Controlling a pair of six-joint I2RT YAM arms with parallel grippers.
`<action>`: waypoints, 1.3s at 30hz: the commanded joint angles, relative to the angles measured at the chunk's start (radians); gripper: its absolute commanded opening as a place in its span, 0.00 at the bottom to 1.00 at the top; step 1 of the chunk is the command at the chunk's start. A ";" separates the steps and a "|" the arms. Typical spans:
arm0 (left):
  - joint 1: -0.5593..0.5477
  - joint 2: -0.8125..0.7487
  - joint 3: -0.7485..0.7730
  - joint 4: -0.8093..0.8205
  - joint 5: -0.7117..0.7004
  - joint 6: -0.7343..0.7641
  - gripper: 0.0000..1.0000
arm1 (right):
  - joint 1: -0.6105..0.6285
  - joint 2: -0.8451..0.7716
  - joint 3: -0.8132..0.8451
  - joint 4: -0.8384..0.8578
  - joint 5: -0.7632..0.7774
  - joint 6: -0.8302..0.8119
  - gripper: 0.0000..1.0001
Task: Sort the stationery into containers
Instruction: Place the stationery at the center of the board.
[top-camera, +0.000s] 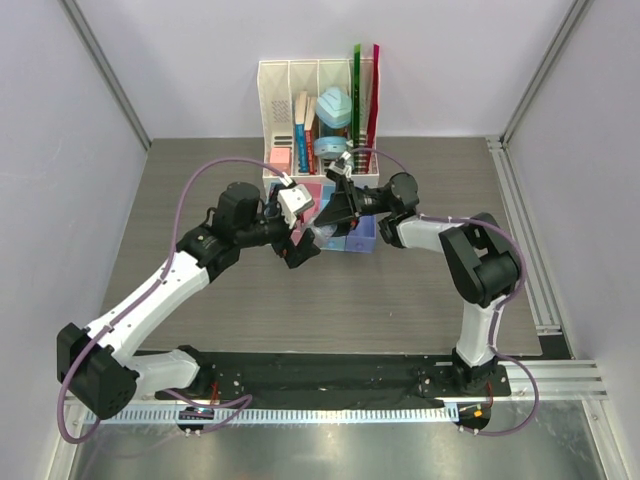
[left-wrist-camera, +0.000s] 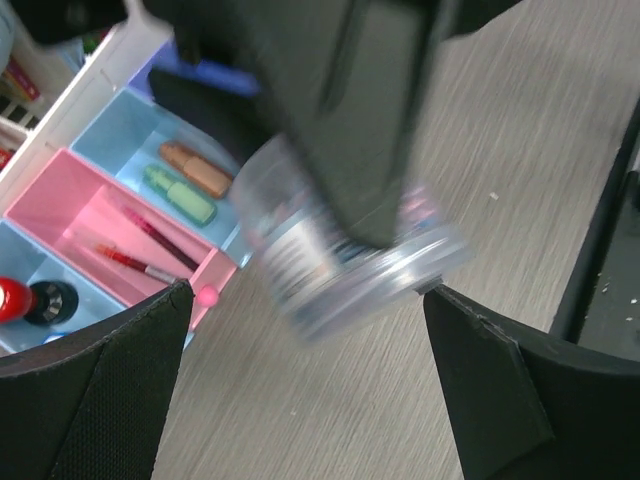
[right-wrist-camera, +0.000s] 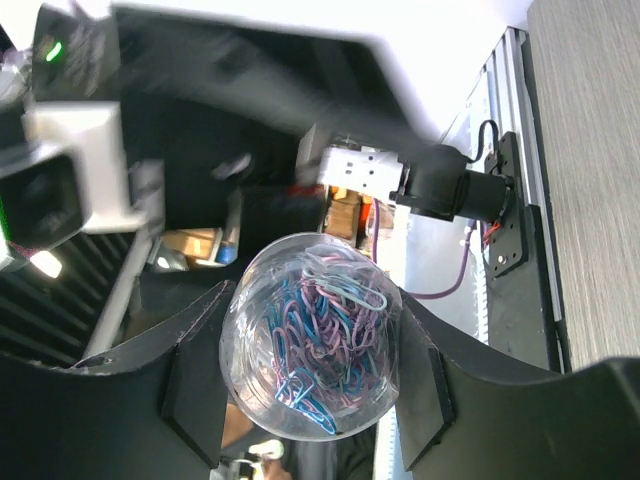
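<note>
My right gripper (top-camera: 333, 218) is shut on a clear lilac round disc (right-wrist-camera: 310, 345) full of pink and blue paper clips, held tilted well above the table by the row of bins (top-camera: 362, 238). My left gripper (top-camera: 297, 242) is open and empty right beside it. In the left wrist view the disc (left-wrist-camera: 350, 265) hangs between and beyond my left fingertips (left-wrist-camera: 480, 360), clamped by the right gripper's dark finger. The pink bin (left-wrist-camera: 75, 205) holds dark-red pens (left-wrist-camera: 150, 235). The light blue bin (left-wrist-camera: 130, 135) holds an orange piece (left-wrist-camera: 197, 170) and a green piece (left-wrist-camera: 180, 195). A red-capped cylinder (left-wrist-camera: 10, 298) lies in the blue bin.
A tall white slotted organiser (top-camera: 300, 80) with books, rulers and teal items stands right behind the bins. The purple bin (left-wrist-camera: 190, 72) is mostly hidden by the right gripper. Grey walls close in left, right and back. A metal rail (top-camera: 525, 240) runs along the table's right edge.
</note>
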 joint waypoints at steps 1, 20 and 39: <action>-0.004 -0.028 0.064 0.122 0.072 -0.057 0.96 | 0.023 0.070 0.079 0.366 0.016 0.060 0.01; -0.008 -0.001 0.061 0.112 0.065 -0.047 0.95 | 0.004 -0.011 0.105 0.366 0.048 0.061 0.01; -0.028 0.061 0.137 0.087 0.045 -0.036 0.69 | 0.007 -0.042 0.068 0.366 0.062 0.034 0.01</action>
